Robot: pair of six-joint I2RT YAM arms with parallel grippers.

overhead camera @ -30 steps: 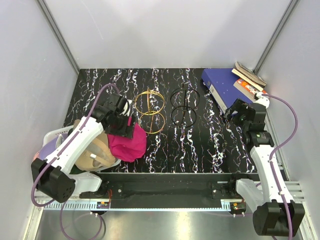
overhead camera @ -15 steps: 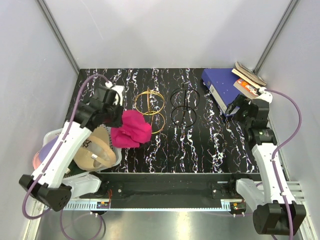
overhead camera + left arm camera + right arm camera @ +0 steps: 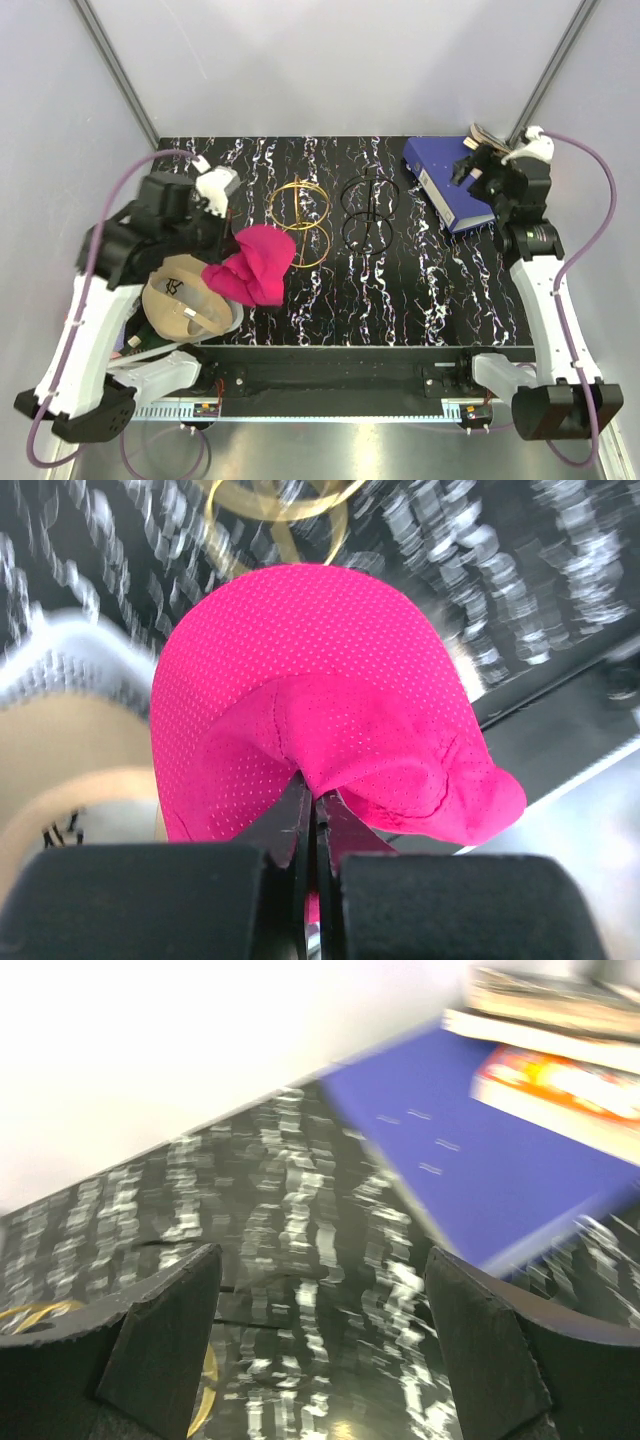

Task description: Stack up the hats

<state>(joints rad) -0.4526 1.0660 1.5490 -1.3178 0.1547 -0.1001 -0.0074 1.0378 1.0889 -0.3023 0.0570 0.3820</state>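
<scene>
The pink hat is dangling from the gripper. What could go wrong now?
The left gripper pinches only a small fold of the magenta hat, so the hat might slip out and drop. The hat hangs floppy close beside the gold wire ring frame, so it could snag on the frame or knock it.

We find left wrist view smeared: gold ring frame (image 3: 275,500) cut by top edge, basket (image 3: 60,665) blurred, tan cap (image 3: 55,750) cut by left edge. From above, left arm (image 3: 85,320) hides most of basket. Right wrist view blurred; books (image 3: 560,1080) run off right edge.
</scene>
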